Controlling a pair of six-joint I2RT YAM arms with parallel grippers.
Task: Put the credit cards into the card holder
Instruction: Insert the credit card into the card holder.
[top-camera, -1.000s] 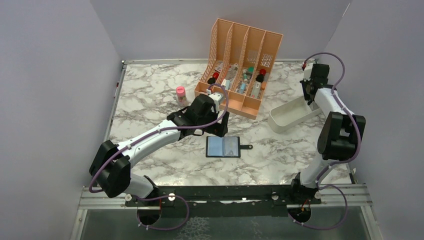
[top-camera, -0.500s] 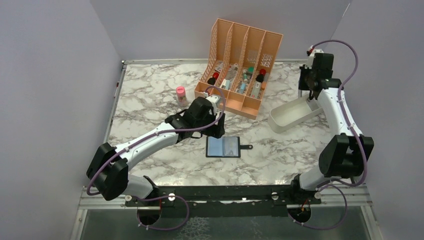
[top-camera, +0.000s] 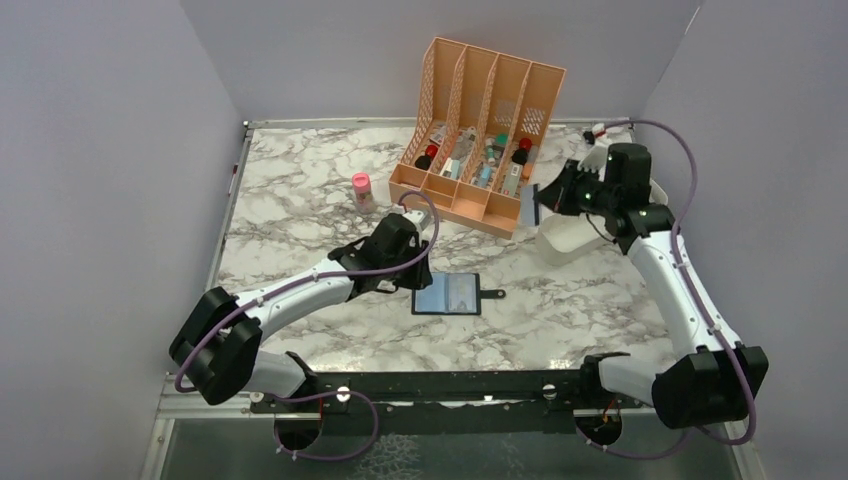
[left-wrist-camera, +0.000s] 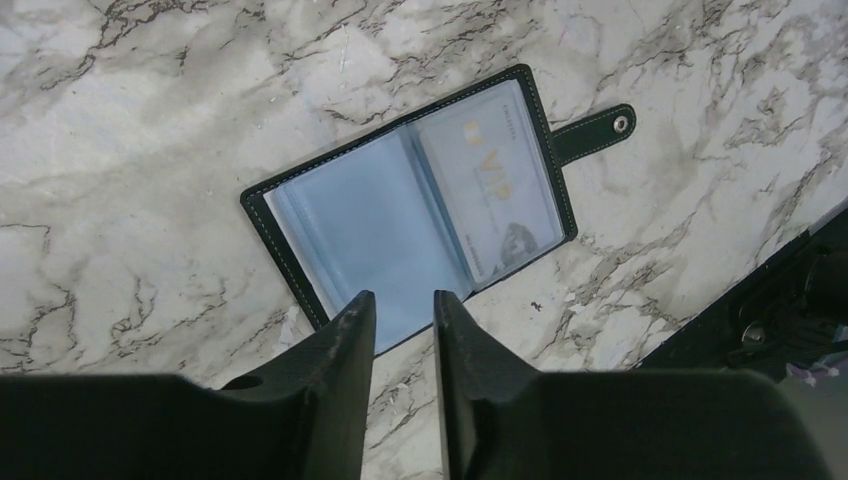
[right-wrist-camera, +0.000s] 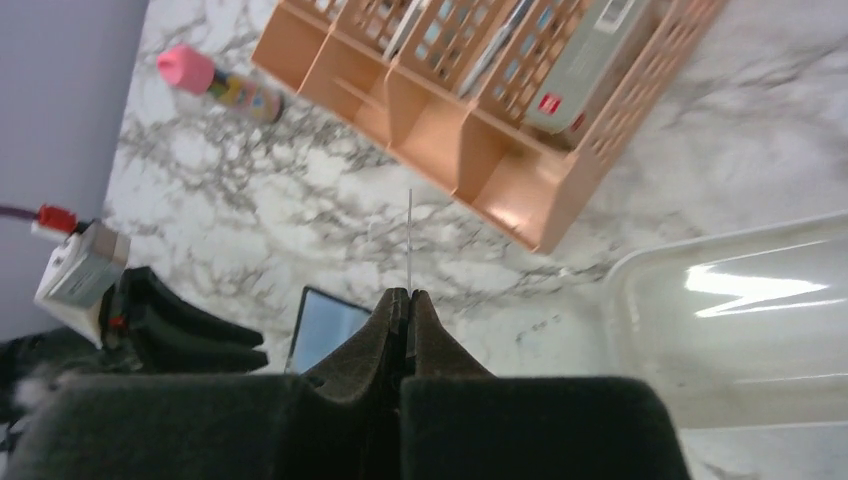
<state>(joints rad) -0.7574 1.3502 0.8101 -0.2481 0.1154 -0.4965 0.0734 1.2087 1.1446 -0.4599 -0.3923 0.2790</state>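
Note:
The card holder (top-camera: 447, 294) lies open on the marble table (top-camera: 300, 190), its strap pointing right. Its right page holds a pale credit card (left-wrist-camera: 490, 190) printed VIP. My left gripper (left-wrist-camera: 404, 298) hovers at the left edge of the holder's (left-wrist-camera: 380, 220) empty left page. Its jaws are open by a narrow gap with nothing between them. My right gripper (top-camera: 545, 203) is shut on a thin credit card (top-camera: 530, 206), in the air between the organiser and the tray. In the right wrist view that card (right-wrist-camera: 410, 240) shows edge-on above the gripper (right-wrist-camera: 408, 296), with the holder (right-wrist-camera: 325, 325) below left.
An orange slotted file organiser (top-camera: 480, 140) with small items stands at the back centre. A white oblong tray (top-camera: 575, 235) sits right of it, under my right arm. A pink-capped bottle (top-camera: 361, 190) stands left of the organiser. Grey walls close in both sides.
My right arm has swung from the back right corner toward the middle, carrying the card. My left gripper has narrowed its jaws and shifted down to the holder's left edge.

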